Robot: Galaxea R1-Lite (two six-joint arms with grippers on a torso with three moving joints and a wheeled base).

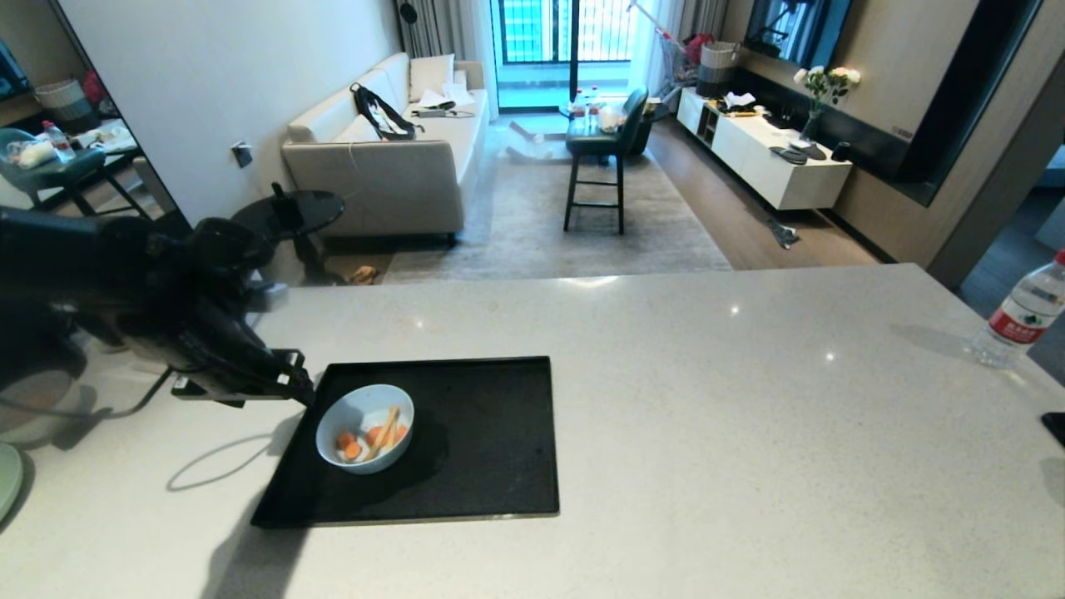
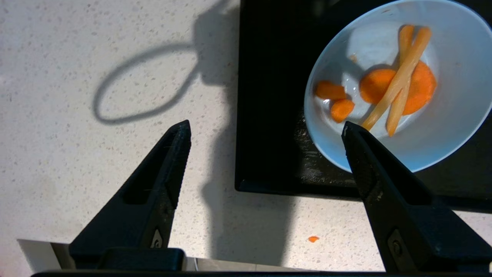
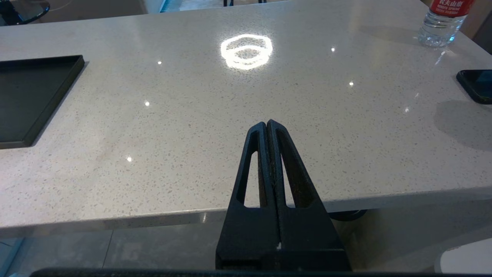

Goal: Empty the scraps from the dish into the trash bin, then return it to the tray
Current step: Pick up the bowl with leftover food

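Head view: dish point(image 1: 364, 428) sits in the near-left part of the tray point(image 1: 482, 433), upright, scraps point(image 1: 372, 436) inside, so emptying not yet done by the look of it. Left gripper point(image 1: 287, 381) is low at the tray's left edge, just beside the dish, not touching it. Trash bin not clearly identifiable here. A water bottle point(image 1: 1022, 314) stands far right on the counter point(image 1: 707, 399).

Left wrist view: left gripper point(image 2: 265, 130) has its 2 fingers spread wide, nothing between them but counter and tray edge. One fingertip point(image 2: 351, 132) overlaps the dish point(image 2: 453, 127) rim in the picture; contact cannot be told. Scraps point(image 2: 399, 82): orange chunks plus 2 pale sticks. A tiny orange crumb point(image 2: 313, 239) lies on the counter off the tray point(image 2: 269, 115).

Right wrist view: right gripper point(image 3: 266, 125) is pressed closed, empty, parked at the counter's near edge, away from the tray point(image 3: 34, 96).

Step in hand, as I read it: reaching to grasp the dish. To do it well, shift so the rim sits between the fingers, 1 inside and 1 outside, pinch firmly, then lift level to avoid spilling.
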